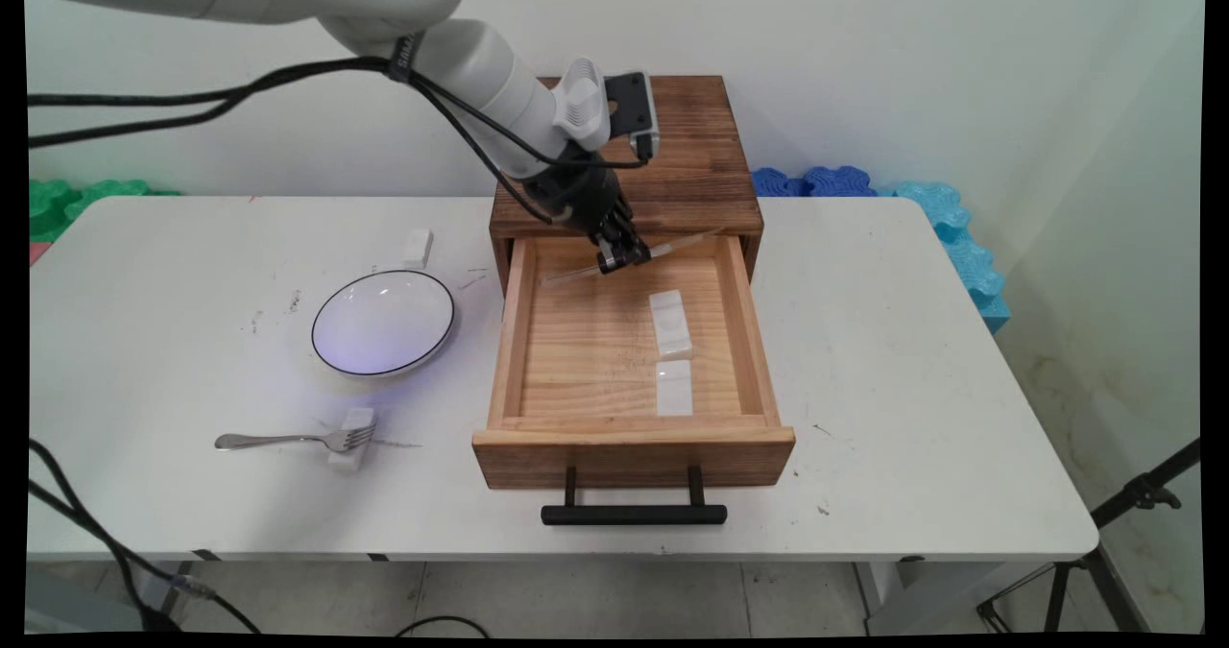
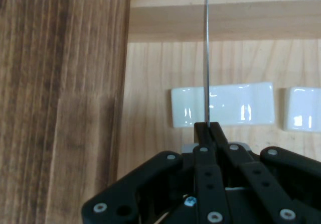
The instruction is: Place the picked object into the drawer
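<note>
My gripper point(image 1: 624, 256) hangs over the back of an open wooden drawer point(image 1: 517, 341), just in front of the dark wooden cabinet point(image 1: 696, 163). It is shut on a thin long utensil point(image 1: 686, 241) that looks like a knife and lies roughly level across the drawer's back. In the hand view the gripper point(image 2: 209, 126) pinches the utensil point(image 2: 206, 53), which shows edge-on as a thin grey line. Two white ceramic rests point(image 1: 669, 322) point(image 1: 674, 388) lie on the drawer's floor right of centre. The hand view shows the nearer rest point(image 2: 235, 103) just beyond the fingertips and the other rest point(image 2: 303, 108) beside it.
A white plate with a dark rim point(image 1: 382, 323) sits left of the drawer. A fork point(image 1: 278, 440) leans on a white rest point(image 1: 351, 440) near the front left. Another white rest point(image 1: 418, 247) lies behind the plate. The drawer's black handle point(image 1: 634, 514) juts toward the table's front edge.
</note>
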Controlling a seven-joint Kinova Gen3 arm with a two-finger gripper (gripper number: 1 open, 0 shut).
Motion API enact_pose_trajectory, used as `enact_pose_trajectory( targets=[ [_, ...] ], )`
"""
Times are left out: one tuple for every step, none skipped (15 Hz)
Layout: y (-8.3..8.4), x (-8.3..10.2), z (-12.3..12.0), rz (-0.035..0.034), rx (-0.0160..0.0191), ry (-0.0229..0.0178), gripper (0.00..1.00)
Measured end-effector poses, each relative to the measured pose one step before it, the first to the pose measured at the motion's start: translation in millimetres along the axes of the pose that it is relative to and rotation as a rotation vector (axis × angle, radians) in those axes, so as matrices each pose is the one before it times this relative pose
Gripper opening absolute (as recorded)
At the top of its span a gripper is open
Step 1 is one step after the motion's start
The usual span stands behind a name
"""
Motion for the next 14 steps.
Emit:
enact_pose_trajectory(
  targets=[
    [0.07, -0.21, 3.01, -0.00102, -0.00148, -0.00323, 0.00],
    [0.00, -0.15, 1.91, -0.00061, -0.00100, -0.00212, 0.00],
    [-0.06, -0.54, 3.03, -0.00133, -0.00160, -0.00365, 0.00],
    [-0.07, -0.68, 2.42, -0.00120, -0.00132, -0.00334, 0.00],
    [-0.06, -1.16, 2.56, -0.00150, -0.00164, -0.00376, 0.00],
    [0.08, -1.06, 1.98, -0.00067, -0.00165, -0.00326, 0.00],
    [0.04, -0.77, 1.20, -0.00038, -0.00094, -0.00203, 0.00],
    [0.11, -1.06, 1.62, -0.00047, -0.00151, -0.00272, 0.00],
    [0.17, -1.29, 1.61, -0.00051, -0.00184, -0.00268, 0.00],
    [0.23, -1.31, 1.20, -0.00033, -0.00178, -0.00215, 0.00],
    [0.31, -1.16, 0.81, -0.00042, -0.00163, -0.00170, 0.00],
    [0.46, -1.69, 0.70, -0.00054, -0.00202, -0.00190, 0.00],
    [0.35, -1.07, 0.35, -0.00023, -0.00136, -0.00125, 0.00],
    [0.25, -0.86, 0.16, -0.00021, -0.00094, -0.00093, 0.00]
  ],
)
